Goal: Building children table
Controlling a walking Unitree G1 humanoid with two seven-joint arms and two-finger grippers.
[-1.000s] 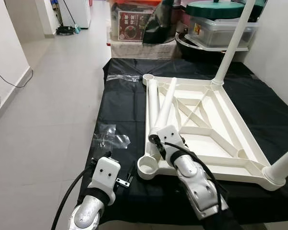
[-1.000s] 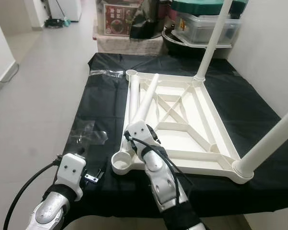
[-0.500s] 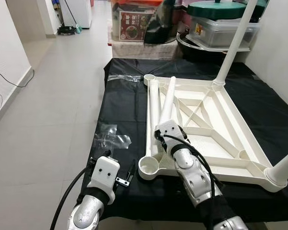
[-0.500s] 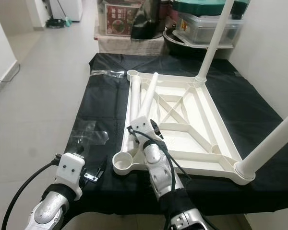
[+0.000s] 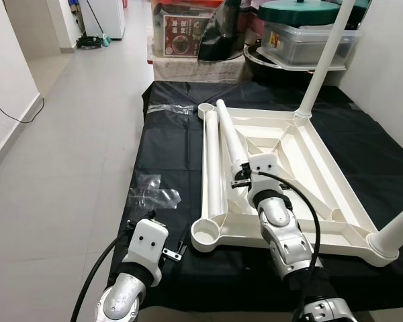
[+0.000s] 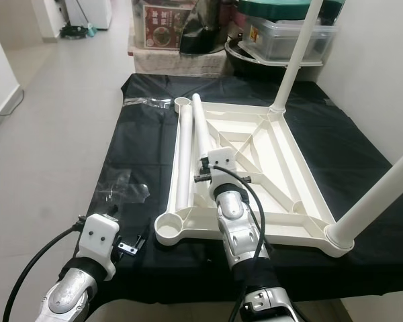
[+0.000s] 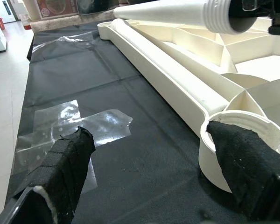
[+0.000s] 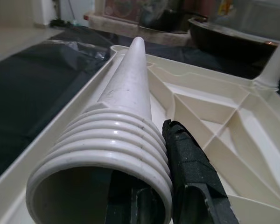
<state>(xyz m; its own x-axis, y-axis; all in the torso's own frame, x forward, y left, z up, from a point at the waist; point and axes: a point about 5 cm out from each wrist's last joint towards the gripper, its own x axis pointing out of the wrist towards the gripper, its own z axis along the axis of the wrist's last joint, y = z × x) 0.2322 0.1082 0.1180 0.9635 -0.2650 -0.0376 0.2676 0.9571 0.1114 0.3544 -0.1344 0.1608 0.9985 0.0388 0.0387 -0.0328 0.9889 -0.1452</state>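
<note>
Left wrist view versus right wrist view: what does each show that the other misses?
Left wrist alone: the open left claw, clear plastic wrap on the black sheet, and the empty corner socket. Right wrist alone: the right claw's finger against the leg's threads, and the mounted leg at the far corner. Both: the loose leg and the upturned tabletop.

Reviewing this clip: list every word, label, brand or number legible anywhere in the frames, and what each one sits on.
Nothing reads clearly.
Red box on the cloth-covered surface beyond the black sheet: printed characters beside a round picture, too small and blurred to read.
Clear storage bin with a green lid: a small orange-and-white sticker, unreadable.
Upturned white table top, its legs and both arms: no markings seen.
</note>
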